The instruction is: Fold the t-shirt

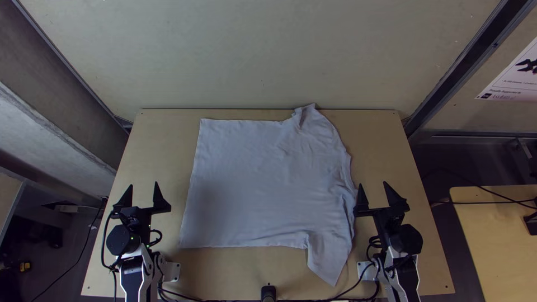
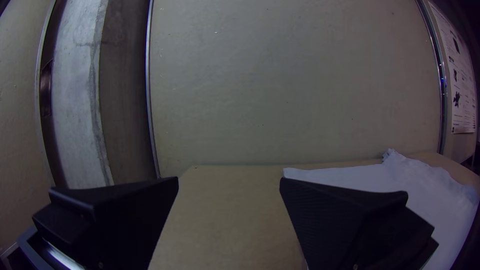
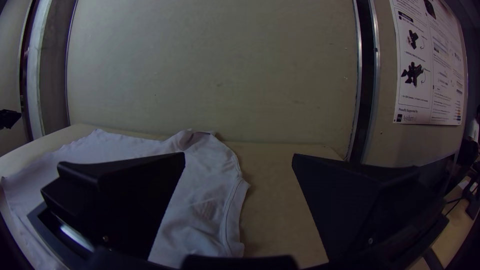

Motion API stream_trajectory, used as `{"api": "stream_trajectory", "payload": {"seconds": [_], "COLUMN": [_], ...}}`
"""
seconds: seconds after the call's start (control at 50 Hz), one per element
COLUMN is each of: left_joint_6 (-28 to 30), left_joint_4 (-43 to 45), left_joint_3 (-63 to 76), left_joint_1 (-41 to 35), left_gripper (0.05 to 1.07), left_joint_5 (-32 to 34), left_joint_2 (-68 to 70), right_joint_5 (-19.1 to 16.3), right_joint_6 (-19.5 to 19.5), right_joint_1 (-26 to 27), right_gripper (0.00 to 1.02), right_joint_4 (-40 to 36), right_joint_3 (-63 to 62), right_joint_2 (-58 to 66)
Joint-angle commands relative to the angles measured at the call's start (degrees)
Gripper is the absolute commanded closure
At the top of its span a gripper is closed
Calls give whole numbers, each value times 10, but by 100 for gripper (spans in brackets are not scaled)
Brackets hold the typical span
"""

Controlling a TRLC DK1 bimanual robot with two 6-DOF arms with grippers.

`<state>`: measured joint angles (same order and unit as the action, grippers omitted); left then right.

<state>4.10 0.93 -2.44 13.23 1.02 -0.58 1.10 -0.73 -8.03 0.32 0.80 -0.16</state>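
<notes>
Trailing along the near edge of the smooth, light wooden table [image 1: 224, 274], thin black cables [image 1: 193, 300] curve between the arms. One sleeve [image 1: 329, 260] of the white t-shirt [image 1: 257, 179] tapers to a soft point toward that edge. The left gripper [image 1: 144, 184], its flat black wedge-shaped fingers wide apart, sits over bare wood beside the hem. At the opposite side, the right gripper [image 1: 372, 183] is also open, one finger close to the rippled shirt edge. Between them the thin knit lies spread at mid-table, unfolded, nearly square and lightly creased, its right side rumpled. Farther off, the other sleeve [image 1: 309, 114] bunches in small ridges at the table's far edge. Beyond stands a flat, matt grey-beige panel [image 1: 263, 56].
</notes>
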Motion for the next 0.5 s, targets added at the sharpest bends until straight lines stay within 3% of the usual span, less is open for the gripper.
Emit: {"api": "stream_trajectory", "payload": {"seconds": [0.0, 0.28, 0.48], "left_joint_6": [-3, -4, 21], "left_joint_4": [-15, -13, 14], "left_joint_3": [23, 23, 13], "left_joint_1": [-6, -9, -9], "left_gripper": [10, 10, 10], "left_joint_5": [8, 8, 8], "left_joint_2": [6, 7, 8], "right_joint_5": [9, 11, 12], "right_joint_6": [-9, -10, -12], "right_joint_1": [0, -15, 11], "right_gripper": [4, 4, 4], "right_joint_4": [-10, -7, 8], "right_joint_3": [-3, -3, 25], "right_joint_2": [0, -2, -1]}}
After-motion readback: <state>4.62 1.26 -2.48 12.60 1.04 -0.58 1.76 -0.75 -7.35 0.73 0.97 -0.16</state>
